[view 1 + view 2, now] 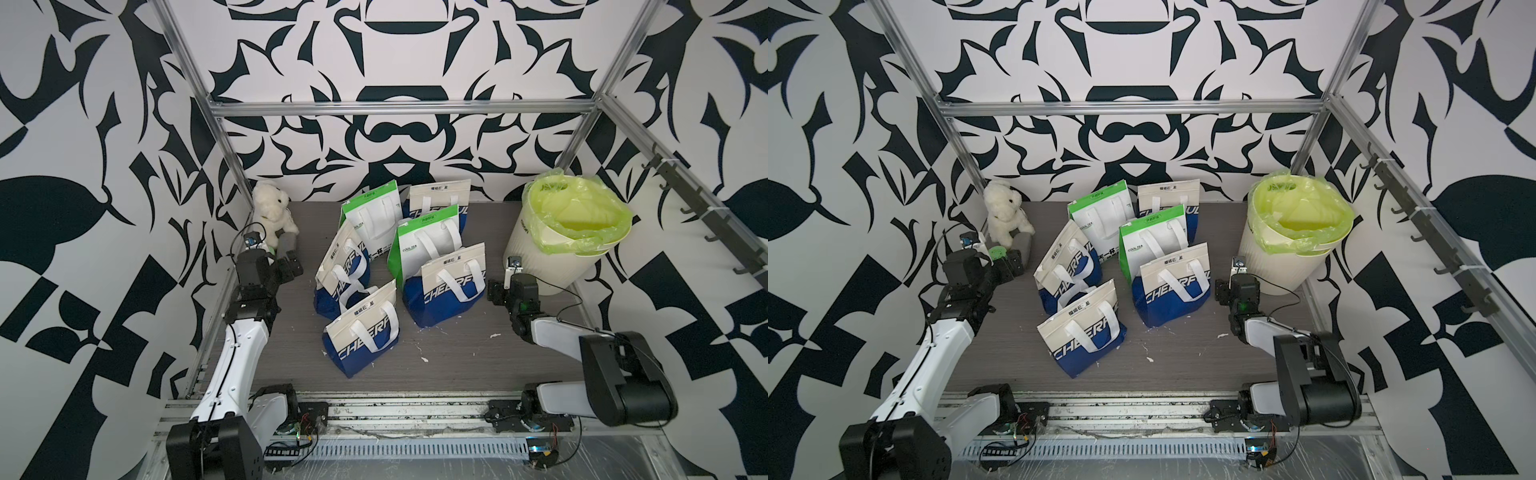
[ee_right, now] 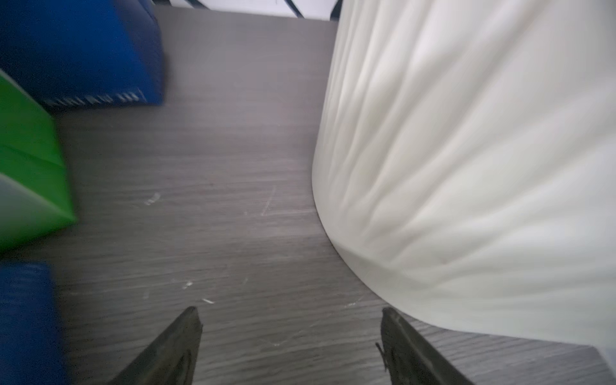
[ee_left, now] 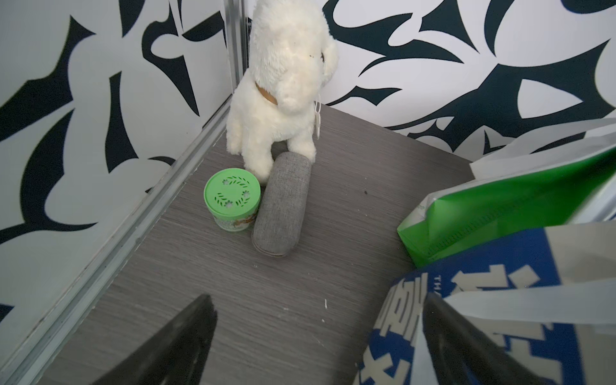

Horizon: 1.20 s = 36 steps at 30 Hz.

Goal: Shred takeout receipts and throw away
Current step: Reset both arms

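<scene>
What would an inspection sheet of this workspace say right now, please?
Surface: grey wood-grain tabletop, white paper scraps scattered toward the front.
Job's things: takeout receipts, nothing seen; cream bin with a yellow-green liner, far right.
Clutter: four blue-and-white bags, two green-and-white bags, plush toy, green-lidded tub, grey case.
Grippers: left gripper open, empty, near the plush toy; right gripper open, empty, beside the bin.
Cables: black cable along the left arm.
Surroundings: patterned walls, aluminium frame, hook rail on the right wall.

Both top views look down from high in front, sharing the whole table (image 1: 457,365). The wrist views sit low: left faces the plush toy (image 3: 283,83), right the bin (image 2: 466,166), close.
</scene>
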Motion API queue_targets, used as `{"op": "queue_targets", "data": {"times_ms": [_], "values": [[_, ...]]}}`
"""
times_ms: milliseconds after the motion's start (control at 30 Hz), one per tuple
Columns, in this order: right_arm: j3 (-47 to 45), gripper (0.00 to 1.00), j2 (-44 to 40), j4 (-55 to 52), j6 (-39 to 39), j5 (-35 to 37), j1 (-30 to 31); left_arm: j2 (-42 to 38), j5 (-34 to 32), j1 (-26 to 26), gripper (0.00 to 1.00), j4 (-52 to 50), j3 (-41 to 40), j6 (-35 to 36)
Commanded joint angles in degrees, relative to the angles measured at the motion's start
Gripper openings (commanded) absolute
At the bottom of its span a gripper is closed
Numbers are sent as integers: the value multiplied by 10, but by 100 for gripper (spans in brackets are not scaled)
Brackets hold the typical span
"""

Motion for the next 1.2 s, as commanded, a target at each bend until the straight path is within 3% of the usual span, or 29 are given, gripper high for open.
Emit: {"op": "queue_targets", "data": {"times_ms": [0, 33, 67, 100, 167, 333, 367, 433, 533, 567, 633, 733, 833, 933, 1167], "values": [[20, 85, 45, 112, 9, 27, 2, 20, -12, 3, 100, 102, -34, 28], [13, 84, 73, 158, 4, 17, 2, 27, -15, 6, 99, 105, -36, 27], [-12, 99, 90, 207, -12, -22, 2, 35, -15, 9, 99, 114, -41, 27], [-22, 100, 99, 247, -11, -26, 4, 40, -14, 10, 99, 134, -54, 27], [-14, 100, 85, 205, -4, -24, 3, 45, -12, 12, 99, 197, -84, 30], [-17, 100, 90, 219, -4, -24, 4, 118, -46, 20, 100, 394, -165, 38], [-16, 100, 88, 214, -6, -24, 6, 139, -61, 29, 99, 418, -170, 11], [-13, 100, 89, 211, -14, -24, 9, 173, -39, 41, 100, 426, -179, 4], [-13, 100, 88, 209, -15, -24, 9, 248, -50, 42, 100, 585, -227, -12], [-13, 100, 87, 207, -15, -24, 10, 263, -8, 40, 100, 578, -219, 7], [-13, 100, 87, 208, -15, -24, 9, 316, 7, 21, 99, 625, -207, 39], [-13, 100, 87, 208, -15, -24, 9, 286, 17, 16, 99, 542, -191, 50], [-13, 100, 89, 207, -15, -24, 9, 313, -26, 15, 99, 620, -207, 32], [-5, 100, 97, 204, -18, -26, 9, 292, -33, 14, 99, 572, -201, 29], [-11, 100, 89, 205, -19, -39, 8, 298, -40, 15, 99, 566, -192, 25]]}}
